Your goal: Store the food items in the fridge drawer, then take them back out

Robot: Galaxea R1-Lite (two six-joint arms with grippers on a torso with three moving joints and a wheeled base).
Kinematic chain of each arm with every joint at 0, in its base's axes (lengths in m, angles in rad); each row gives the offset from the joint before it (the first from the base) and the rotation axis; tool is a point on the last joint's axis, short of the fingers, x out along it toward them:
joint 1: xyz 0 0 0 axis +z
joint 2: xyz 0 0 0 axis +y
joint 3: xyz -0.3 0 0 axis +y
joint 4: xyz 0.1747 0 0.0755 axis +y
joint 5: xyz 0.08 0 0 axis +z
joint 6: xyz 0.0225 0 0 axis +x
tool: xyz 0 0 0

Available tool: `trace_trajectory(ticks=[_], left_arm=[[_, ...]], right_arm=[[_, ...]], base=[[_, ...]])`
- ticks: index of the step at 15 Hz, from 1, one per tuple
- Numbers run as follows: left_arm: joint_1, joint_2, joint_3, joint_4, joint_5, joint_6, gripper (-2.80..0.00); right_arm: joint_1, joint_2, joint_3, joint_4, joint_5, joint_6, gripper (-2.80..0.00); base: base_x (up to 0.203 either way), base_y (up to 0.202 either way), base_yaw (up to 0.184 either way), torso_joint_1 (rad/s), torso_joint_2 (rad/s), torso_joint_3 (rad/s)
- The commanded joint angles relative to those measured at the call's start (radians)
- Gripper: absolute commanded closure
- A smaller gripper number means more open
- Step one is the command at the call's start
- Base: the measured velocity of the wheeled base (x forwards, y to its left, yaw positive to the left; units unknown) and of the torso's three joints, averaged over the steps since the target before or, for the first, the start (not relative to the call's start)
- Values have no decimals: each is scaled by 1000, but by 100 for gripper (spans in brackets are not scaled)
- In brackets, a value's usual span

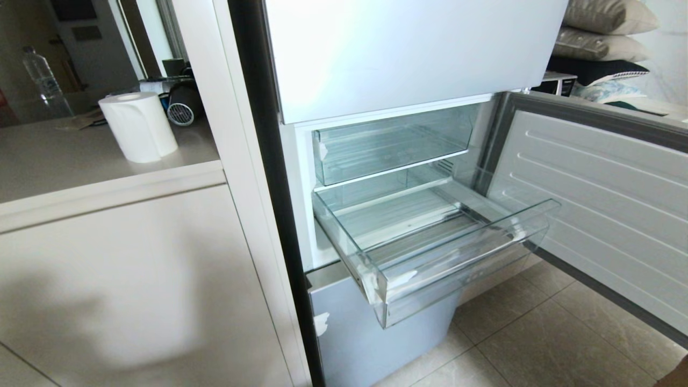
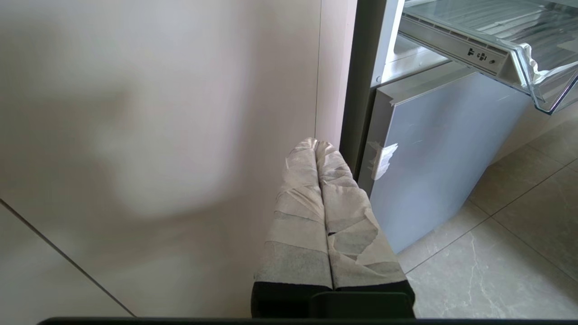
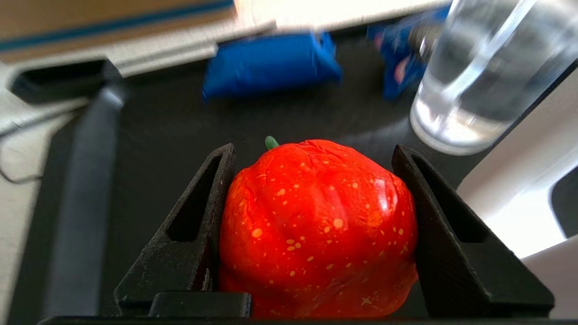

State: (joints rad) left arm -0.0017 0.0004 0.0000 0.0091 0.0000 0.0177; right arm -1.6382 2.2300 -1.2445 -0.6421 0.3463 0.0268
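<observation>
One food item (image 3: 316, 230), red, lumpy, glossy, sits clamped between right pincer (image 3: 316, 225) jaws over a dark tray; likely light, slippery; flank grip suits; left pincer (image 2: 318, 146) closed, empty.

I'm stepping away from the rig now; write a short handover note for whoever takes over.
Right gripper: shut on one red food item, over a dark surface with a blue packet and a clear glass beyond it; it is out of the head view.
Left gripper: shut, empty, parked low beside the fridge's lower front panel.
Fridge drawer: pulled out, nothing in it.
Done: fridge door open, drawer open, one item gripped.
Left: store the items in the drawer, then take them out. The second item is not in view.
</observation>
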Motion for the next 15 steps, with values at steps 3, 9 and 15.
trace_trajectory(ticks=[3, 9, 15], left_arm=[[0, -2, 0, 0, 0, 1, 0], [0, -2, 0, 0, 0, 0, 0], [0, -2, 0, 0, 0, 1, 0]], right_arm=[[1, 28, 5, -2, 16, 1, -280], [3, -52, 31, -1, 34, 9, -280], [46, -395, 165, 7, 62, 82, 0]], base=[[0, 0, 0, 0, 0, 0], [0, 0, 0, 0, 0, 0], [0, 0, 0, 0, 0, 0]])
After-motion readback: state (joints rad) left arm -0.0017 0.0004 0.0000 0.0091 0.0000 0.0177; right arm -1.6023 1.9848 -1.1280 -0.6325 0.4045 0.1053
